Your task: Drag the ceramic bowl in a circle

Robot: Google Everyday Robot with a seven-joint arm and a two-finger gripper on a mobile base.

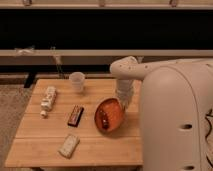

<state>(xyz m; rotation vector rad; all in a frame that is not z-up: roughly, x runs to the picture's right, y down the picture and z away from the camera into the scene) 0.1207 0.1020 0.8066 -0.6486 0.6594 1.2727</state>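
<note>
The ceramic bowl (pixel 108 116) is glossy orange-red with a darker rim and lies on the right half of the wooden table (pixel 40 131). It is tilted, with its inside facing left and toward the camera. A small dark item lies inside it. My gripper (pixel 121 101) reaches down from the white arm (pixel 126 74) onto the bowl's far right rim and is opening. The fingertips are partly hidden behind the rim.
A translucent plastic cup (pixel 76 81) stands at the back of the table. A white bottle (pixel 48 99) lies at the left, a dark bar (pixel 75 115) just left of the bowl, and a pale packet (pixel 68 146) near the front edge. My white body (pixel 175 125) fills the right.
</note>
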